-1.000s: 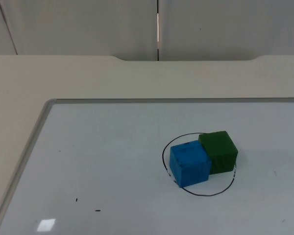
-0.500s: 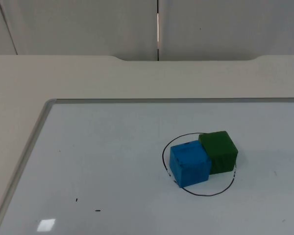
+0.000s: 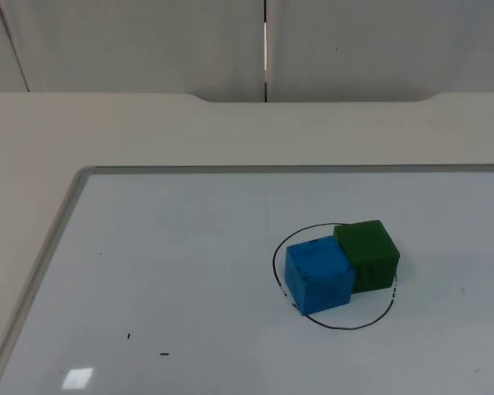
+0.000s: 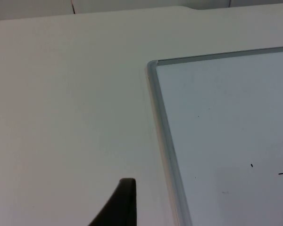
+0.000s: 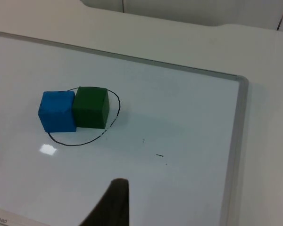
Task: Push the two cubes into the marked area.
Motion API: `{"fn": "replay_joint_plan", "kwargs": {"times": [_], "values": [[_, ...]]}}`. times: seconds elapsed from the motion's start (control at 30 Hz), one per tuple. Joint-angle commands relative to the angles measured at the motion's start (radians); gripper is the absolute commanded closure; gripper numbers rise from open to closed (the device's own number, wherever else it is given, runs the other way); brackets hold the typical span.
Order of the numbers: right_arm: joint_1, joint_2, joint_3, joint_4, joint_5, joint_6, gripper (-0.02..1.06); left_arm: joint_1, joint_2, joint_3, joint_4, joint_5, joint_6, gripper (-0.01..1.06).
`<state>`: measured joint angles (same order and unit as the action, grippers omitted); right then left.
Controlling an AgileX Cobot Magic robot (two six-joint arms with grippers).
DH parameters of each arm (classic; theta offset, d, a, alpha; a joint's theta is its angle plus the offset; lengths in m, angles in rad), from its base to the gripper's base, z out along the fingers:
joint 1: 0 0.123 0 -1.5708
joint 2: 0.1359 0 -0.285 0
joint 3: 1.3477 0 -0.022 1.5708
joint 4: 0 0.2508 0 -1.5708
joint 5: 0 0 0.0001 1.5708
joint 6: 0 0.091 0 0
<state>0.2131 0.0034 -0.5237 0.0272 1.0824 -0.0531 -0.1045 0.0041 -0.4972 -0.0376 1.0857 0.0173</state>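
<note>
A blue cube (image 3: 318, 274) and a green cube (image 3: 368, 254) sit side by side on a whiteboard (image 3: 181, 271), their adjoining faces touching. Both stand flat and upright. In the top view the blue cube is toward the left and nearer the camera, with the green cube to its right and slightly farther back.

A hand-drawn black ring (image 3: 337, 326) marks the target area on the board. The two cubes rest inside it. The blue cube's left edge lies close to the line, and the green cube's right edge reaches or slightly covers the line on that side; whether it crosses cannot be told. In the right wrist view the same pair appears, blue cube (image 5: 58, 111) pressed against green cube (image 5: 90, 107), with the drawn ring (image 5: 85, 141) curving around them.

The whiteboard has a thin grey metal frame (image 3: 45, 255) and lies flat on the pale table (image 3: 148, 132). A few small black marks (image 3: 163, 355) dot the board's surface, well apart from the cubes. A grey partition wall (image 3: 148, 41) rises at the table's far end.

The right gripper (image 5: 114, 207) hovers above the board, well away from the cubes, touching nothing. The left gripper (image 4: 121, 207) waits over the bare table just beside the board's frame (image 4: 167, 150), near its corner. One dark fingertip of each gripper is seen, so how far their fingers are spread cannot be told.
</note>
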Motion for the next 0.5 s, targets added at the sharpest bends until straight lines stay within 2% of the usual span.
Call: {"fn": "replay_joint_plan", "kwargs": {"times": [0.0, 0.47], "values": [[-0.003, -0.003, 0.009, -0.004, -0.003, 0.000, -0.01, 0.002, -0.004, 0.005, -0.001, -0.011, 0.000, 0.00], [-0.003, -0.003, 0.009, -0.015, -0.003, 0.016, -0.01, 0.002, -0.004, 0.005, -0.001, -0.011, -0.002, 0.00]]}}
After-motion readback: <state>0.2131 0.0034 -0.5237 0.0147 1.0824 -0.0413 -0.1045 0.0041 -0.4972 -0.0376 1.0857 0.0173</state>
